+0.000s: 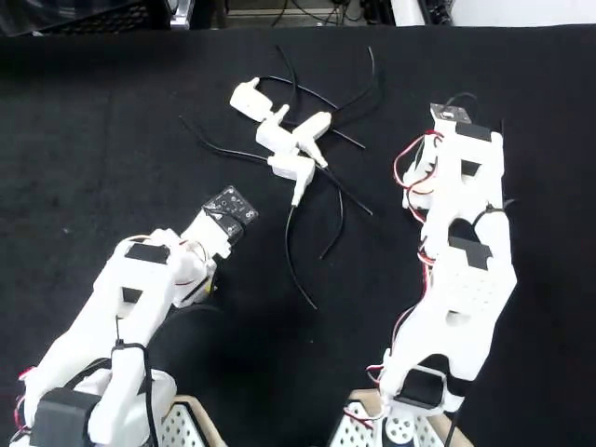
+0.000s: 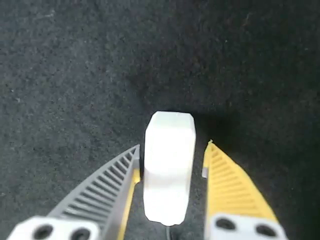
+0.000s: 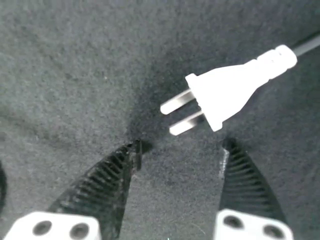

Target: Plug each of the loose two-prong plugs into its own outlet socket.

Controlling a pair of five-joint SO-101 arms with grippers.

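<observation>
Black cloth (image 1: 93, 140) | left fingers (image 2: 225, 185) open around outlet socket (image 2: 169, 165) | right fingers (image 3: 105, 185) spread near plug (image 3: 227, 95)

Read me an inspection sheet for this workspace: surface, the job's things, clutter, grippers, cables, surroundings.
Surface: black cloth covers the table.
Job's things: white plugs and sockets lie tangled in a heap mid-table; one two-prong plug lies flat on the cloth just ahead of the right gripper; a white block sits in the left gripper.
Clutter: nothing seen.
Grippers: left gripper open around the white block; right gripper open, holding nothing.
Cables: thin black cables trail from the heap and cross one another.
Surroundings: a dark crate stands beyond the table's far edge.
</observation>
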